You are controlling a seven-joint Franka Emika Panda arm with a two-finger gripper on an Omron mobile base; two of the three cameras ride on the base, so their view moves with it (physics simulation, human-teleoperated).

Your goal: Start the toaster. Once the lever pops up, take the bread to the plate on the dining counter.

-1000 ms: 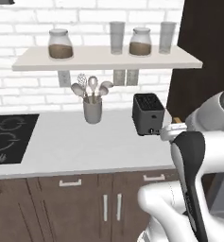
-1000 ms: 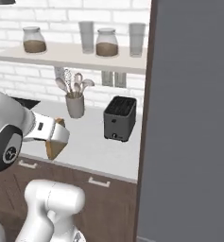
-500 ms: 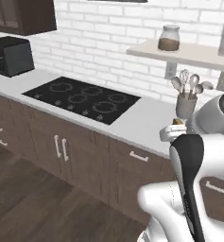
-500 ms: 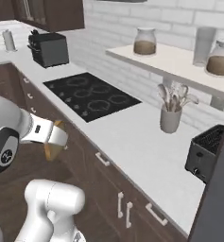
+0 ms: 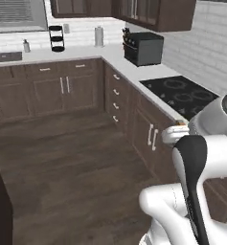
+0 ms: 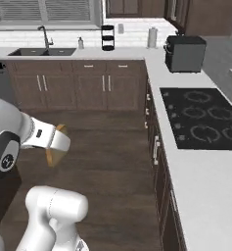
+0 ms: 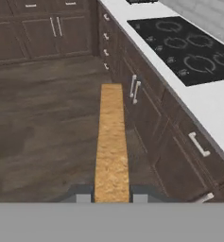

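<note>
Bread (image 7: 111, 142) sat edge-on between the two fingertips of the hand (image 7: 112, 194), which was clamped on the slice. It hung over the dark wood floor (image 7: 47, 118), beside the brown drawer fronts (image 7: 146, 113) below the white counter (image 7: 212, 101) with its black cooktop (image 7: 189, 47).

Open floor (image 5: 62, 158) ahead; counter w/ cooktop (image 6: 200, 117) blocks right side.

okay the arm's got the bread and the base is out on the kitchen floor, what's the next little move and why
Probably keep the gripper shut on the bread and carry on turning the base toward the dining counter. The slice sits edge-on between the fingers, over bare wood floor beside the cooktop, with no plate ahead.
</note>
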